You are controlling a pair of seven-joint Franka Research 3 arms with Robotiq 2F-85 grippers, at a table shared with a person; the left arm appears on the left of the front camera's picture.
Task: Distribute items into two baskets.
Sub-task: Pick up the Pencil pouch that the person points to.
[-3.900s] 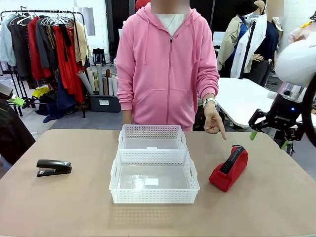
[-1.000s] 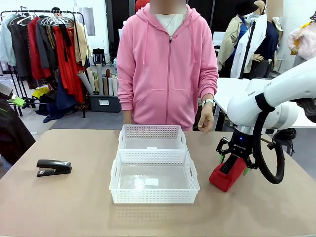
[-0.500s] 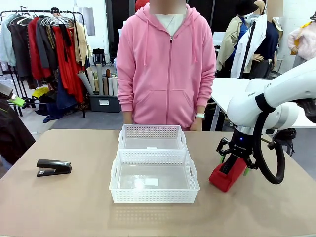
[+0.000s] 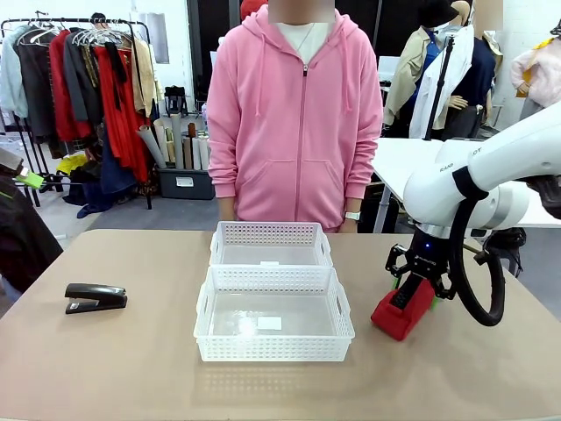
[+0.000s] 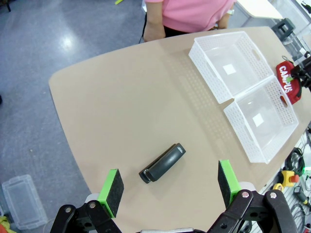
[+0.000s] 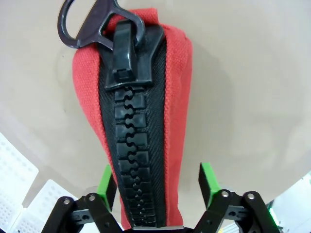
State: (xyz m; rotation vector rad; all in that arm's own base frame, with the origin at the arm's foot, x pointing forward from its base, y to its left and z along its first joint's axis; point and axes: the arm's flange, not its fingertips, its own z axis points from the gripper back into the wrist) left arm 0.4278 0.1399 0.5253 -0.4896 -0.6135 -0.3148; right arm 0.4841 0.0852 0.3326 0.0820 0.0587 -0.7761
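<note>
Red pouch between spread right fingers, left fingers spread above stapler

- Tan table.
- Near white basket and far white basket in the middle, touching.
- Black stapler at left.
- Red pouch at right.

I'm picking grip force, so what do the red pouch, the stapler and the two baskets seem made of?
Red pouch: matte woven cloth, likely canvas, its weave visible; the zipper looks like chunky black moulded plastic. Stapler: hard black shell with a slight sheen, plastic or painted metal, unclear which. Near basket and far basket: rigid white plastic, moulded lattice walls, clear-looking bottoms.
</note>
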